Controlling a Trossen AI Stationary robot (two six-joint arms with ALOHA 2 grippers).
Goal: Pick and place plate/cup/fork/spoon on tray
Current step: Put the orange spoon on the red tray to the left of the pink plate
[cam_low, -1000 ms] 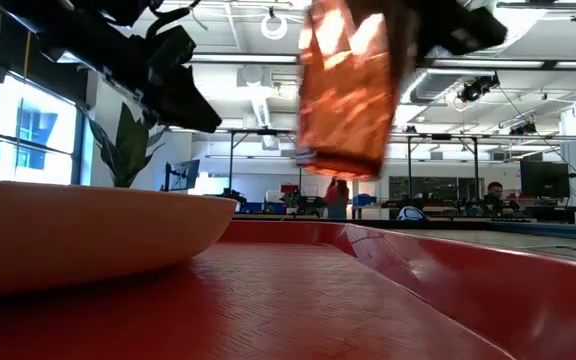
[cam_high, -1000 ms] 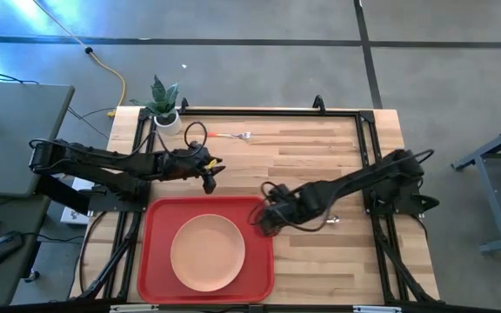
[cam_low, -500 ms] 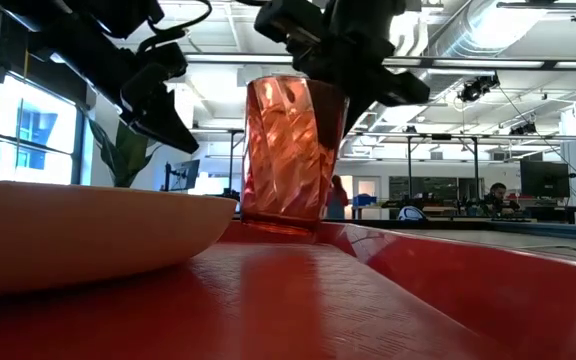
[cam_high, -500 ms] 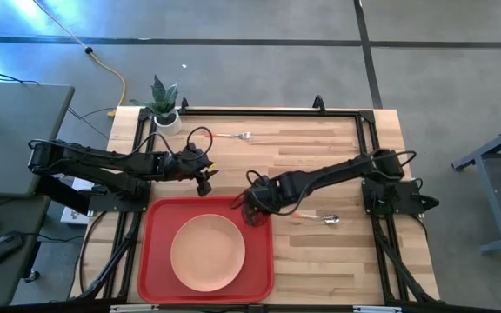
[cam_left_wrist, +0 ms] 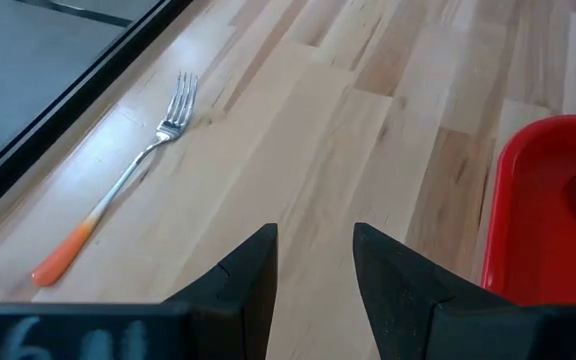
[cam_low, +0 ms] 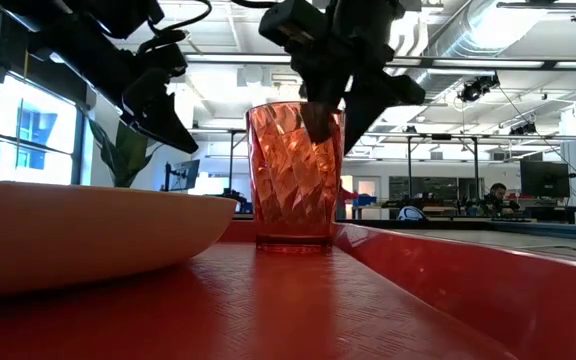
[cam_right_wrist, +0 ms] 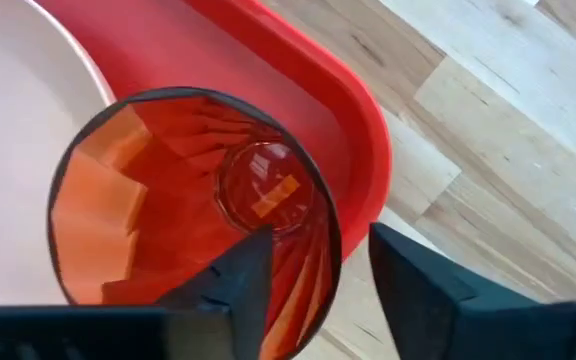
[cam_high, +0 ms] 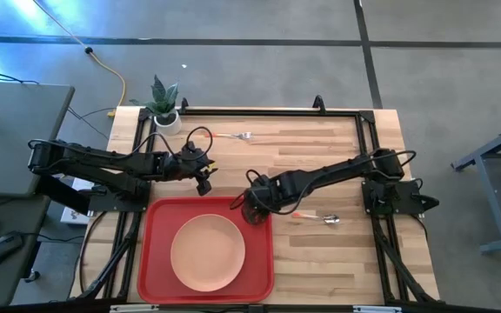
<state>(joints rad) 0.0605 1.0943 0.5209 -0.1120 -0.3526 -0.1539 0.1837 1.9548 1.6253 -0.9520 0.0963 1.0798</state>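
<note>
Pincer work first: the right pincer (cam_low: 330,105) hangs over the cup (cam_low: 294,175) at the tray's far right corner, one finger (cam_low: 316,118) dipping inside the rim and the other (cam_low: 363,105) outside it. In the right wrist view the two dark fingers straddle the cup's wall (cam_right_wrist: 193,215) with a narrow gap between them, and whether they press on the wall cannot be told. The cup stands upright on the floor of the tray (cam_high: 159,217), its base flat on the red surface in the low view, close against the raised rim (cam_right_wrist: 353,120).

Just beside the cup, toward the tray's middle, lies the plate (cam_high: 207,253), filling much of the tray; its pale edge shows next to the cup (cam_high: 256,209) from above.

Beyond the tray on the bare table (cam_high: 320,165), the spoon (cam_high: 318,217) lies to the right of the tray, under the right arm. The fork (cam_high: 230,136) lies near the table's far edge, well apart from the tray.

The left pincer (cam_high: 204,181) waits above the table just past the tray's far edge, its fingers (cam_left_wrist: 248,280) parted by a narrow gap and holding nothing; the fork (cam_left_wrist: 123,180) shows ahead of it. A small potted plant (cam_high: 163,103) stands at the table's far left corner.
</note>
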